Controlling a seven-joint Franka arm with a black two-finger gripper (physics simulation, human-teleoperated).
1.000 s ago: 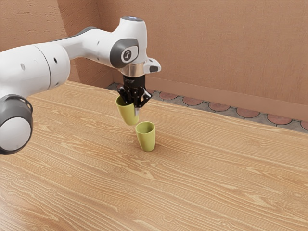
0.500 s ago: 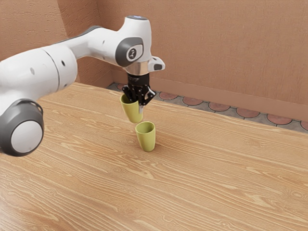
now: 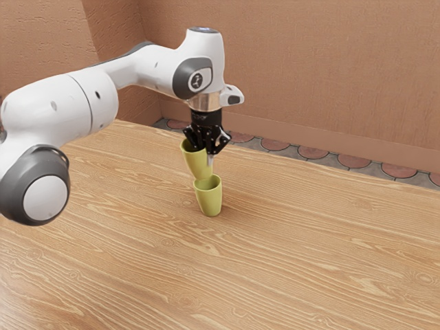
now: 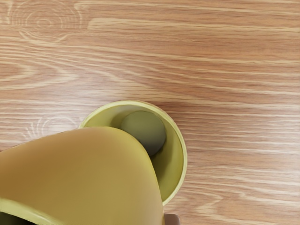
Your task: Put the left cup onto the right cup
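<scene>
Two olive-green cups. One cup (image 3: 209, 195) stands upright on the wooden table (image 3: 309, 247) near its middle. The other cup (image 3: 196, 159) hangs tilted in the air just above it and slightly toward the exterior view's left, its base close to the standing cup's rim. My black gripper (image 3: 206, 145) is shut on the hanging cup's rim. In the wrist view the held cup (image 4: 79, 178) is a large shape under my hand, partly covering the standing cup's open mouth (image 4: 159, 150).
A brown wall runs behind the table, and a strip of round reddish floor tiles (image 3: 316, 152) lies beyond the table's far edge. Bare wood spreads around the standing cup on all sides.
My hand has carried the held cup toward the exterior view's right and slightly down, from beside the standing cup to just above its rim. The standing cup has not moved.
</scene>
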